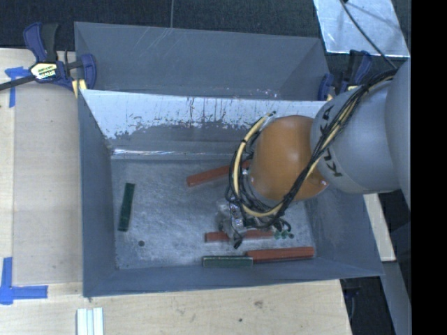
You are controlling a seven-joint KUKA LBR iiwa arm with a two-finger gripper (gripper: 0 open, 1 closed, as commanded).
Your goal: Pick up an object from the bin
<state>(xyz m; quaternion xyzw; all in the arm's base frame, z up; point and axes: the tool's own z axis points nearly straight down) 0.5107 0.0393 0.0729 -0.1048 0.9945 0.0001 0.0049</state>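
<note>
The gripper (pixel 235 227) is being held low over the floor of the bin (pixel 94 187), toward 5 o'clock from its centre, directly above a short red stick (pixel 215 236). Whether it is open or closed cannot be told. The stick's long axis is lying from 9 to 3 o'clock, so a grip across it, 12 to 6, is probably being called for. A green stick (pixel 227 261) and a longer red stick (pixel 281 255) are lying near, toward 6 o'clock.

Green bar (pixel 126 206): alone at the left of the bin (pixel 98 187). Brown bar (pixel 208 179): tilted, mid-floor. Dark bar (pixel 227 261) and red bar (pixel 281 255): touching end to end by the near wall.
</note>
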